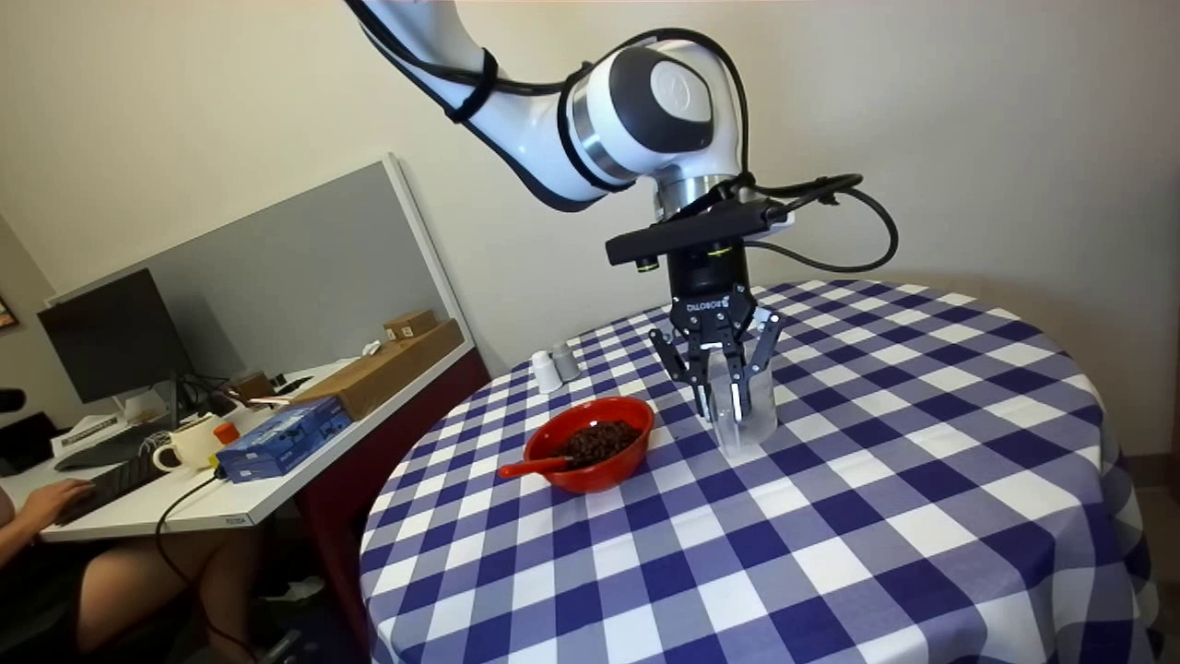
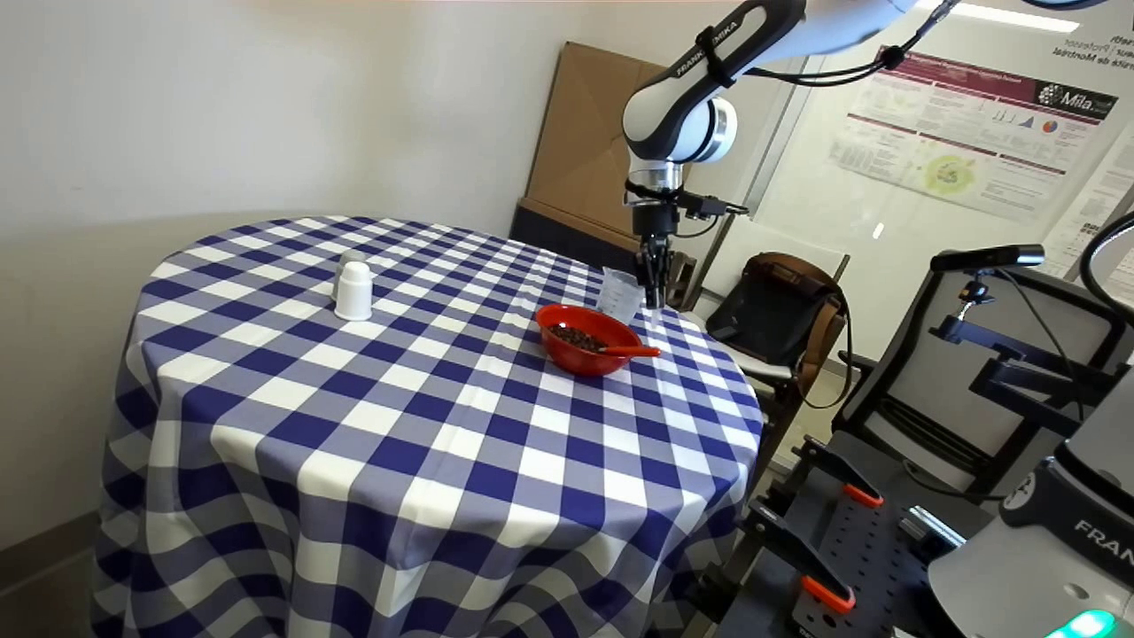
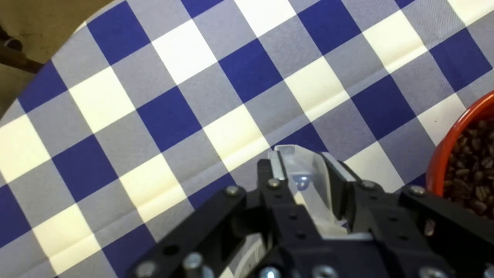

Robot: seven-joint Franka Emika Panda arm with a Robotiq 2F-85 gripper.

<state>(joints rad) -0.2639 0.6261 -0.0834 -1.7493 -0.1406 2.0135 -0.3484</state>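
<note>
Handle (image 3: 307, 170) of clear jug (image 2: 618, 296) pinched in my fingers (image 3: 277, 166), gap narrow; jug is just beside red bowl (image 2: 576, 361). Body mostly hidden behind my linkage (image 3: 293, 216) in wrist view; can't tell if it touches checked cloth (image 1: 737, 590). Bowl's cut off there. White shaker (image 2: 354, 294) stands apart from bowl, half hiding a grey one (image 2: 349, 257) in an exterior view.

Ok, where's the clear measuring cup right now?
In an exterior view, the clear measuring cup is held in the claw, right of the red bowl of coffee beans.
</note>
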